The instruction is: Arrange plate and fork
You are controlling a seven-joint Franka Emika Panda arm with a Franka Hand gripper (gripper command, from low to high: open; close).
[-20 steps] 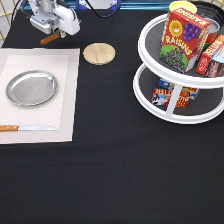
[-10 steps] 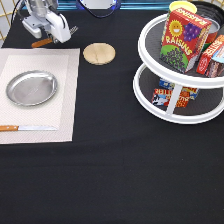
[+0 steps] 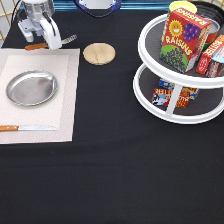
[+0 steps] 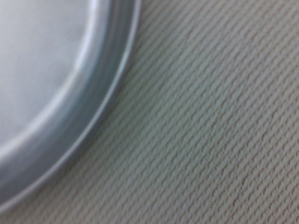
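Note:
The shiny silver plate (image 3: pixel 31 88) lies on the beige placemat (image 3: pixel 62 100) at the exterior view's left. Its rim (image 4: pixel 93 110) fills the wrist view over the woven mat. My gripper (image 3: pixel 40 37) is at the exterior view's top left, just beyond the placemat's far edge. It is shut on the fork (image 3: pixel 64 40) and holds it low and level. The brown handle (image 3: pixel 36 46) points to the exterior view's left and the tines point right. The fork's middle is hidden behind the gripper.
A knife (image 3: pixel 27 128) with an orange-brown handle lies along the placemat's near edge. A round wooden coaster (image 3: pixel 99 53) sits right of the fork. A two-tier white turntable rack (image 3: pixel 170 107) with food boxes stands at the exterior view's right.
My gripper has moved to the exterior view's left and a little lower with the fork in it. The plate and knife have not moved.

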